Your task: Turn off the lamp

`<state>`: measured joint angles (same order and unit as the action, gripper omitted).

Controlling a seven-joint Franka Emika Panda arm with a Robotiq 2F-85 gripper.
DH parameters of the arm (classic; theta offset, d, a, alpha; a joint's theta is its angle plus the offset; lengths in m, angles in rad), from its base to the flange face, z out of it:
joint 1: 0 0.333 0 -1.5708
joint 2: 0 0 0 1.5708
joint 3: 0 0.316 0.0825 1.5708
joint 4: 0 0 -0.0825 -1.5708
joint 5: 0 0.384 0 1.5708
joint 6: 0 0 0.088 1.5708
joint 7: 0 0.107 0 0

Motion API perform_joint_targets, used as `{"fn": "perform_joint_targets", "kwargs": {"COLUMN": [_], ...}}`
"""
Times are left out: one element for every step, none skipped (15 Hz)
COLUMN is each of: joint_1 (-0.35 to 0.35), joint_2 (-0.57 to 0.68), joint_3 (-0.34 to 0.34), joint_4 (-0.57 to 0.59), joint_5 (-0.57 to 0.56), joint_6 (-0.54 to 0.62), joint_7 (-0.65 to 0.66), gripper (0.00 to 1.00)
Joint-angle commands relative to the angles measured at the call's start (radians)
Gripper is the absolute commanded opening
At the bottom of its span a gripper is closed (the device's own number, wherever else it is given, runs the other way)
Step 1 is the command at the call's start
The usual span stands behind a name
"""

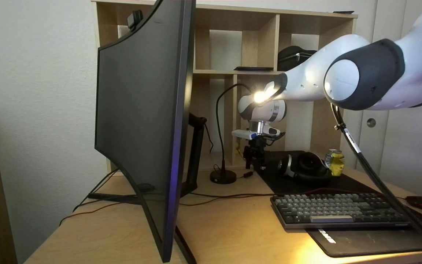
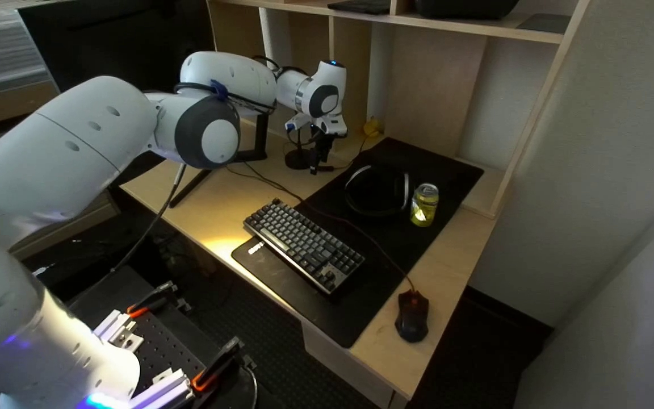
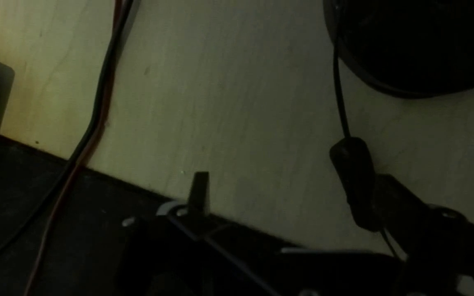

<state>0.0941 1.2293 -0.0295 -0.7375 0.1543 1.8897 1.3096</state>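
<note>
- Beside the monitor (image 1: 141, 95) at left in an exterior view, the slim black lamp (image 1: 223, 177) is being seen lit on the desk (image 1: 225, 227); its base (image 3: 414, 45) could be dragged if the cord (image 3: 338, 92) is being tugged.
- Near the base, what is being taken for a cord switch (image 1: 248, 174) is being obscured by gloom in the wrist view, so a press could be misplaced.
- The gripper (image 3: 292, 177) is being held low, jaws being spread and nothing being grasped; the switch could be shoved sideways by the nearer finger (image 3: 399, 201).
- The lamp head (image 1: 259, 96) is being crowded by the robot arm (image 1: 302, 84); a knock could be caused by careless lifting.
</note>
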Motion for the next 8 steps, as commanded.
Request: {"fn": "perform_joint_targets", "kwargs": {"joint_1": [-0.007,-0.01,-0.015,-0.014,-0.02,-0.022,-0.022,-0.021], "joint_2": [0.087,0.1,0.114,0.115,0.124,0.131,0.137,0.14], "joint_3": [0.011,0.012,0.015,0.008,0.015,0.017,0.018,0.019], "joint_4": [0.136,0.157,0.177,0.177,0.189,0.198,0.205,0.21], "joint_5": [-0.01,-0.011,-0.009,0.001,0.007,0.011,0.012,0.014], "joint_6": [0.001,0.0,-0.002,0.007,0.002,0.002,0.0,-0.005], "joint_7": [-0.012,-0.016,-0.021,-0.024,-0.029,-0.033,-0.035,-0.032], "gripper": [1.0,1.0,1.0,1.0,1.0,1.0,1.0,1.0]}}
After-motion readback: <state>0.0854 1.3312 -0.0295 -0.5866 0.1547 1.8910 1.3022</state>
